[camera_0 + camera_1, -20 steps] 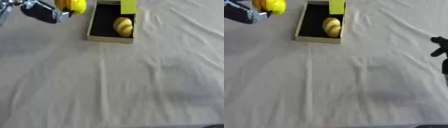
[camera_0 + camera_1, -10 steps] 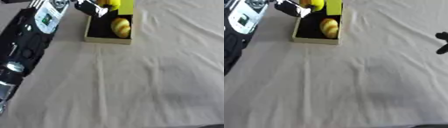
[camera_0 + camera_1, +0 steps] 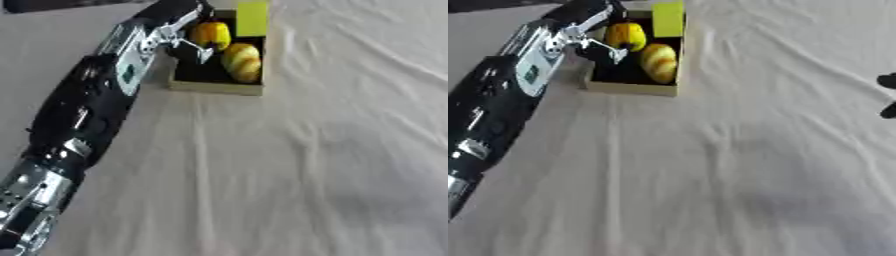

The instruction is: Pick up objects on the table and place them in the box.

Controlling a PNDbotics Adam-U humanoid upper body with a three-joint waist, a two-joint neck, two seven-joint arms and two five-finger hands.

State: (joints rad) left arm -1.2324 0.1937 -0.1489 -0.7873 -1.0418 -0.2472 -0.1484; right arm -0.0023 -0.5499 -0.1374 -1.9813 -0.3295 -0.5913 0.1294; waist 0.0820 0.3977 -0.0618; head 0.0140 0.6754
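The left hand (image 3: 179, 30) reaches over the shallow yellow-walled box (image 3: 214, 87), fingers curled round a round yellow fruit (image 3: 211, 35) beside the striped yellow fruit (image 3: 242, 61) already inside, seemingly to set it down.

- Left arm (image 3: 83, 115): glossy black casing, silver joint segments behind the left hand (image 3: 179, 30).
- Forearm panel (image 3: 131, 50): silver-grey, small green marking.
- Right hand (image 3: 888, 95): black tips only.
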